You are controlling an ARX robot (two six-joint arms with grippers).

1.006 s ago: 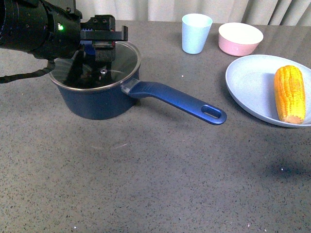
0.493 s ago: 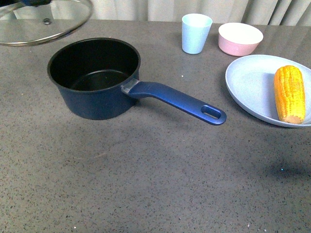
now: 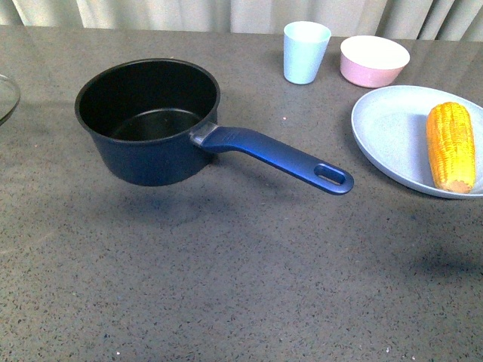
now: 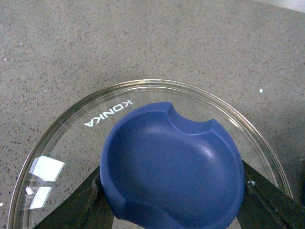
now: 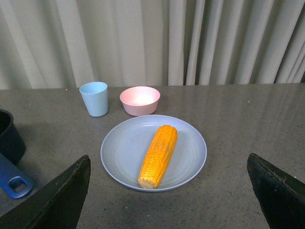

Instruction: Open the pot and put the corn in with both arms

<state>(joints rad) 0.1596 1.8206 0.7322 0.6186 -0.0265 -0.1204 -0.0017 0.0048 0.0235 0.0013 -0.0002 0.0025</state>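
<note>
The dark blue pot (image 3: 151, 124) stands open on the grey table, its black inside empty, its long handle (image 3: 279, 154) pointing right. The glass lid (image 4: 71, 143) is off the pot; only its rim (image 3: 6, 94) shows at the front view's left edge. My left gripper (image 4: 171, 191) is shut on the lid's blue knob (image 4: 174, 167), its black fingers (image 4: 269, 200) on either side of it. The corn (image 3: 450, 145) lies on a pale blue plate (image 3: 389, 128) at the right. My right gripper (image 5: 169, 191) is open, back from the corn (image 5: 158, 155), and out of the front view.
A light blue cup (image 3: 306, 51) and a pink bowl (image 3: 374, 60) stand at the back, between pot and plate. They also show in the right wrist view, cup (image 5: 94, 98) and bowl (image 5: 139, 100), in front of a curtain.
The left gripper has lifted the lid off the pot and carried it left, almost out of the front view. The pot now stands open. The corn has not moved.
</note>
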